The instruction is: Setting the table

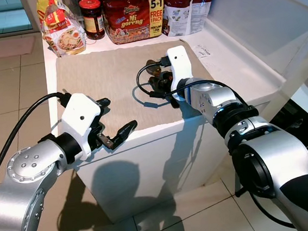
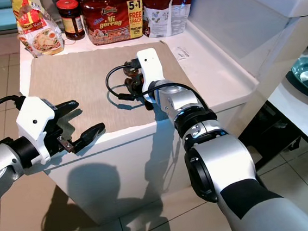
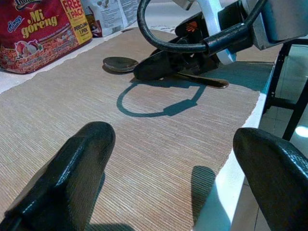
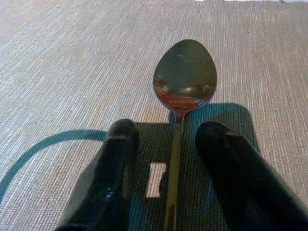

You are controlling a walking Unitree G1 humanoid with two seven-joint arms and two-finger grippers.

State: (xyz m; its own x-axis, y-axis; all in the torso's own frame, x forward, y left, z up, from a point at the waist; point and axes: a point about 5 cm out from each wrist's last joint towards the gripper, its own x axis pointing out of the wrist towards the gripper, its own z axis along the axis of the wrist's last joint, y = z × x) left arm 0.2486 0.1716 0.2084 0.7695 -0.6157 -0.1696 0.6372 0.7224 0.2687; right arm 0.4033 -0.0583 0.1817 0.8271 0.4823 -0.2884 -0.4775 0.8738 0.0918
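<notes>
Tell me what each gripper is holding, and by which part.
The right gripper straddles the spoon's handle on the placemat; contact cannot be told. The left gripper is open, holding nothing.

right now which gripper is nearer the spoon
Right. The right gripper sits over the spoon, fingers either side of its handle. The left gripper, open, hovers at the placemat's near edge, apart from it.

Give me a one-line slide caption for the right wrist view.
Right gripper fingers straddle the handle of a spoon lying on the beige placemat.
</notes>
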